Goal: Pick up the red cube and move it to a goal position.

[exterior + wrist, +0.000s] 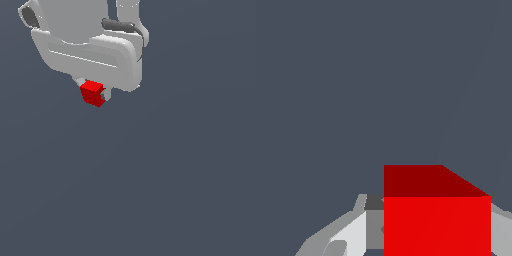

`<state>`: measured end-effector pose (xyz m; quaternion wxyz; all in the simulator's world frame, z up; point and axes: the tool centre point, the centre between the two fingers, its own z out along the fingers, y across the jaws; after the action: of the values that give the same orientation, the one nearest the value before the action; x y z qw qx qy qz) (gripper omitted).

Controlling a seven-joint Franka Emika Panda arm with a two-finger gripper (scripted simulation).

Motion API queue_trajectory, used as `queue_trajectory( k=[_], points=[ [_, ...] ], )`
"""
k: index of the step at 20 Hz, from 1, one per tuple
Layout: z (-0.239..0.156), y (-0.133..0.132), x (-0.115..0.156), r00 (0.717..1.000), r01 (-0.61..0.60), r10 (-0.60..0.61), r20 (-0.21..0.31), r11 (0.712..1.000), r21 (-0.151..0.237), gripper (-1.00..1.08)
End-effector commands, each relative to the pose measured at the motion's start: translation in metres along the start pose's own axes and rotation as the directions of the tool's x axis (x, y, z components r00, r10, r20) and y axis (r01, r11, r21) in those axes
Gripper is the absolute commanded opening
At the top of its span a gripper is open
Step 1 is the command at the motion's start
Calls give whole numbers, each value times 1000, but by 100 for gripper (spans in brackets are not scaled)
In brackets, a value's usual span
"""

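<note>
The red cube (93, 93) is pinched between the fingers (351, 232) of the gripper (94, 96), with bare grey surface (150, 190) seen beyond the cube's top edge in the wrist view.

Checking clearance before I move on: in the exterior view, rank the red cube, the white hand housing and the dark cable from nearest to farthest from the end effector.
1. red cube: between the end effector fingers.
2. white hand housing: directly above.
3. dark cable: farthest, atop the housing.
</note>
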<state>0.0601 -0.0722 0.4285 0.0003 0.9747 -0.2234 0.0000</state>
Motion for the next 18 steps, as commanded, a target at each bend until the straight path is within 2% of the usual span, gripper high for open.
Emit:
queue_trajectory(
  k=[1,9,18],
  points=[
    [-12,1,4,1000,0,0,0,1000,0,-100],
    [-39,1,12,1000,0,0,0,1000,0,-100],
    [-51,2,17,1000,0,0,0,1000,0,-100]
  ],
)
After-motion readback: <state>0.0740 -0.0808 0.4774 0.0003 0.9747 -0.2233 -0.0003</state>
